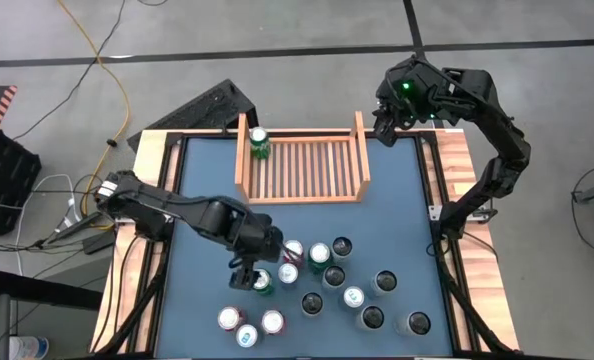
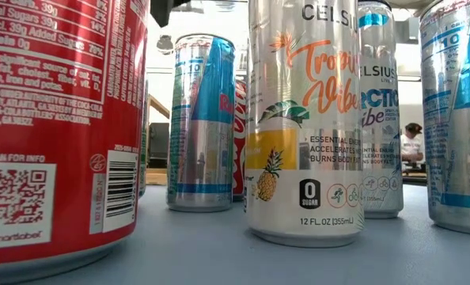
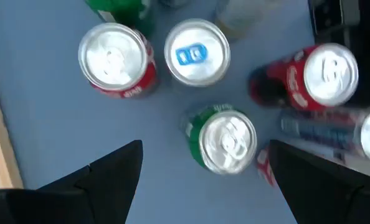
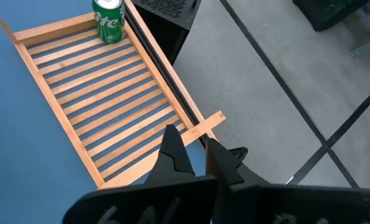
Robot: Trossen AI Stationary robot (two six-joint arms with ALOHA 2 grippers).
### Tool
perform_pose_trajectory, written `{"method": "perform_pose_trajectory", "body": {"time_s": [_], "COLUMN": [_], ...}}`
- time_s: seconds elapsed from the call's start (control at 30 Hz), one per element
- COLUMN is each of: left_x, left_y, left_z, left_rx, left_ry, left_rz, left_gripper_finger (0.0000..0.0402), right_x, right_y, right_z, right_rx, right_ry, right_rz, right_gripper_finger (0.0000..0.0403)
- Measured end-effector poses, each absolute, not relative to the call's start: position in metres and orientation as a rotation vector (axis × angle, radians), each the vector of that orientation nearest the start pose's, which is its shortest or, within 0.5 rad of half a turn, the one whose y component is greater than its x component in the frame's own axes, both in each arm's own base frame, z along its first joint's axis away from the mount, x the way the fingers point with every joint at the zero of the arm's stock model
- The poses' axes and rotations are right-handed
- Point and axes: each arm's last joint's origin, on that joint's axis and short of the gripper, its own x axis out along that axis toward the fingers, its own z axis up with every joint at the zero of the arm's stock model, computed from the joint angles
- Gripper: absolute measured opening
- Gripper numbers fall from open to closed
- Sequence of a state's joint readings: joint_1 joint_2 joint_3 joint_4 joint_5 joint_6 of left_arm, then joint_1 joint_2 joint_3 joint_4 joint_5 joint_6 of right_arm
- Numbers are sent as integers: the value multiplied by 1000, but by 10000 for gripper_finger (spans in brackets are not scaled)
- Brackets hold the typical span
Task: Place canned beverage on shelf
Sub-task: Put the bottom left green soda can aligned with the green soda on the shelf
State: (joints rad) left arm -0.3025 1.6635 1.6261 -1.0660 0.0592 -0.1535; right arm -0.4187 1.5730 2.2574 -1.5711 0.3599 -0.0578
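The shelf point(image 1: 302, 165), a light-wood slatted tray, lies at the table's far middle. One green can point(image 1: 259, 143) stands upright in its left far corner, also seen in the right wrist view point(image 4: 108, 18). Several cans stand upright in a cluster near the table's front. My left gripper point(image 1: 249, 278) hovers open over the cluster's left side. In its wrist view its fingers point(image 3: 110, 174) stand on either side of a green can point(image 3: 225, 140), above it and apart from it. My right gripper point(image 4: 194, 155) is shut on nothing, high over the shelf's right far corner point(image 1: 385, 125).
Red cans point(image 3: 116, 59) and silver-blue cans point(image 3: 196, 53) crowd close around the green one. More dark-topped cans point(image 1: 352, 297) stand to the right. The low view shows a red can point(image 2: 53, 127) and a tall Celsius can point(image 2: 305, 119) close up. Wooden borders frame the blue table point(image 1: 397, 210).
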Motion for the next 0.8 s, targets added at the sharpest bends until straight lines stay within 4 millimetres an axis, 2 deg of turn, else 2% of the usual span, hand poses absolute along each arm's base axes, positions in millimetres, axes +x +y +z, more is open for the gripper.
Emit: {"method": "perform_pose_trajectory", "body": {"time_s": [0.2, 0.5, 0.8], "left_x": [321, 315, 314], "left_y": [-115, -132, -134], "left_z": [304, 288, 264], "left_rx": [-6, -22, -52], "left_ry": [1095, 1091, 1102], "left_rz": [-234, -220, -217], "left_gripper_finger": [330, 330, 330], "right_x": [209, 209, 209], "right_y": [-103, -103, -103], "right_z": [495, 495, 495], "right_rx": [-12, 10, 20], "right_ry": [925, 919, 915], "right_rz": [-682, -657, -663], "right_gripper_finger": [0, 0, 0]}}
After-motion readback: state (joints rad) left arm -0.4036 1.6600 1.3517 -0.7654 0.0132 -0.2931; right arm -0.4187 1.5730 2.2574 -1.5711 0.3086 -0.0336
